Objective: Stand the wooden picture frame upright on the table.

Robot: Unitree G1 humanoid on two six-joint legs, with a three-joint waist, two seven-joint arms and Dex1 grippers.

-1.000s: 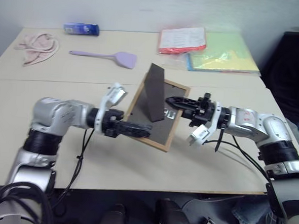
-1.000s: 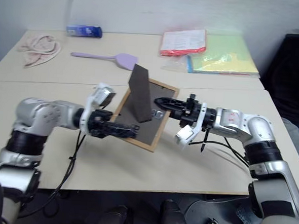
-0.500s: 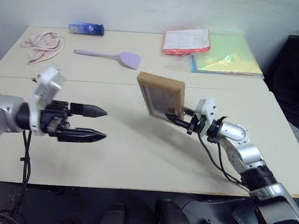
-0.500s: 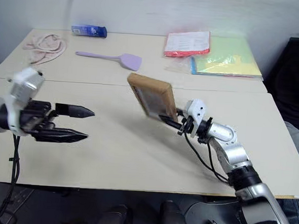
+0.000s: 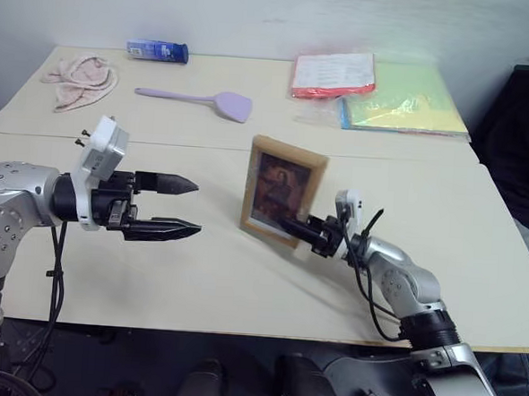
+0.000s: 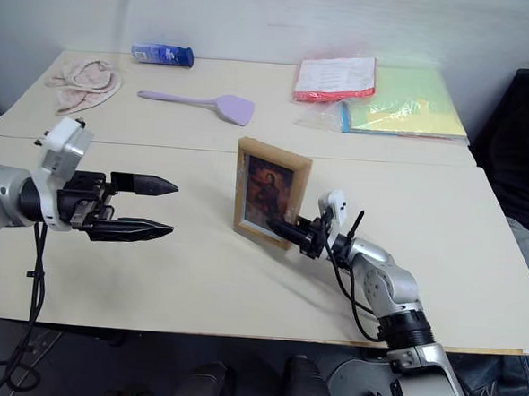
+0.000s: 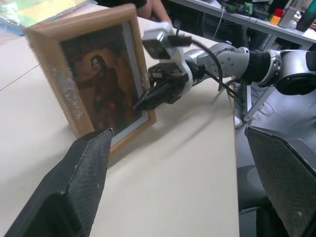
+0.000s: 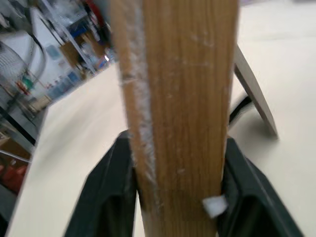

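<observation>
Right gripper fingers pinch the lower right edge of the wooden picture frame, which stands upright mid-table, picture facing the robot. Left gripper hangs nearby, fingers spread. Best to release slowly, checking the easel holds.

A plain pale wall runs behind the far edge of my desk. At the far right sits a dark chair. Off to the right, past the desk's edge, stand grey-floored aisles and a cluttered workbench.
</observation>
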